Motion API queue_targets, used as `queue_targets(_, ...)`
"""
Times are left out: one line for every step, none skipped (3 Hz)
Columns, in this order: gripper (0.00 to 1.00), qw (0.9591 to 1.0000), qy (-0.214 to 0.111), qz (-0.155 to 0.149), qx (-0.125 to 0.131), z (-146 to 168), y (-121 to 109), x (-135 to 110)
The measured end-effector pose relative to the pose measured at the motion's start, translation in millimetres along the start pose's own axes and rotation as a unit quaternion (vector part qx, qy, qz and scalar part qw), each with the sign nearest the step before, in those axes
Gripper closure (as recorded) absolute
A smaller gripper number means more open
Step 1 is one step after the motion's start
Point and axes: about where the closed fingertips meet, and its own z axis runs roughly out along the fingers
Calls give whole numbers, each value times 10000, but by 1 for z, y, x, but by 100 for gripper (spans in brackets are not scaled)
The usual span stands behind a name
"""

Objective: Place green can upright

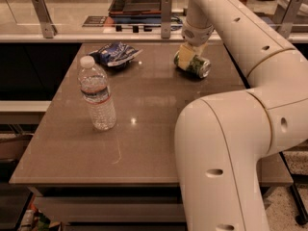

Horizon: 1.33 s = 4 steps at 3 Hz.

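The green can (198,66) lies on its side at the far right of the table (154,114), silver end facing front-right. The gripper (185,57) comes down onto its left part, touching it; whether it clasps the can I cannot tell. The water bottle (97,95) and snack bag (114,54) sit well to the left.

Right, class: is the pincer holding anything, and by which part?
The pincer holds the green can around its body, toward its far end. The can lies on its side on the far-right part of the table.
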Motion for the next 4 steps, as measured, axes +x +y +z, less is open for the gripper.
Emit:
queue_targets(100,10000,0,0,0,0,0,0)
queue_targets(100,9999,-115,66,105,-4,-5,0)
queue_targets(100,9995,-205,132,204,-11,-8,3)
queue_targets(100,9983,-363,221,408,-29,-11,10)
